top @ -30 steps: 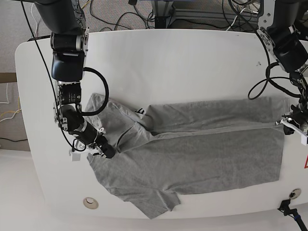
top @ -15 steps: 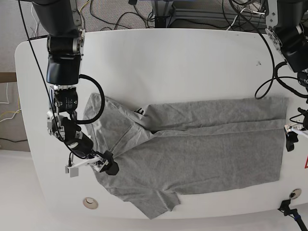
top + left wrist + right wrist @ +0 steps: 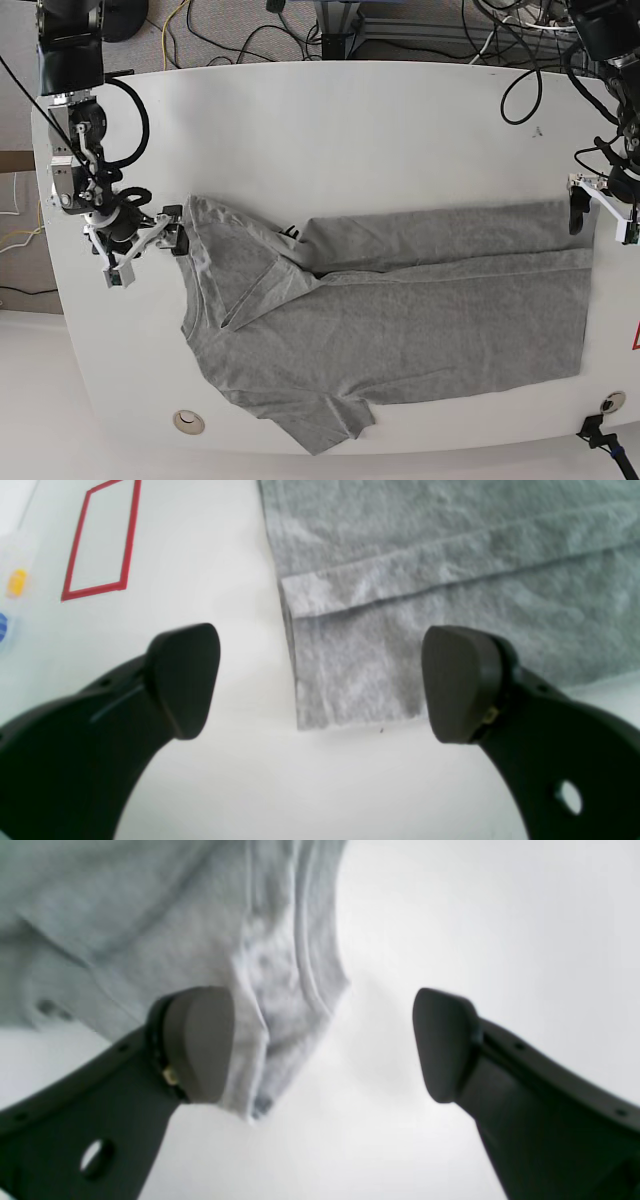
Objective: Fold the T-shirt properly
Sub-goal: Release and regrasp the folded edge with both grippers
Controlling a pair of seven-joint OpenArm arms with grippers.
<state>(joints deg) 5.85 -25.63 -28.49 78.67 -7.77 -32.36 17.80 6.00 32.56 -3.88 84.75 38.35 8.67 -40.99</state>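
Note:
The grey T-shirt [image 3: 400, 330] lies flat across the white table [image 3: 350, 130], neck end at the left. Its far long edge is folded over toward the middle, and a bit of black print [image 3: 291, 232] shows at the fold. My right gripper [image 3: 145, 250] hovers open just left of the shirt's far shoulder. In the right wrist view the shoulder cloth [image 3: 280, 990] hangs beside one pad, with nothing gripped by the right gripper [image 3: 320, 1045]. My left gripper [image 3: 603, 215] is open at the hem's far corner. That folded corner [image 3: 350, 680] lies between its spread fingers, ungripped.
A red-outlined rectangle [image 3: 97, 540] is marked on the table beside the hem. A round grommet [image 3: 187, 421] sits near the front left edge and a black clamp [image 3: 603, 432] at the front right. Cables lie on the floor behind the table.
Both grippers opened and let go of the shirt. The right arm then moved back and left to the far shoulder. The left arm moved back to the hem's far corner.

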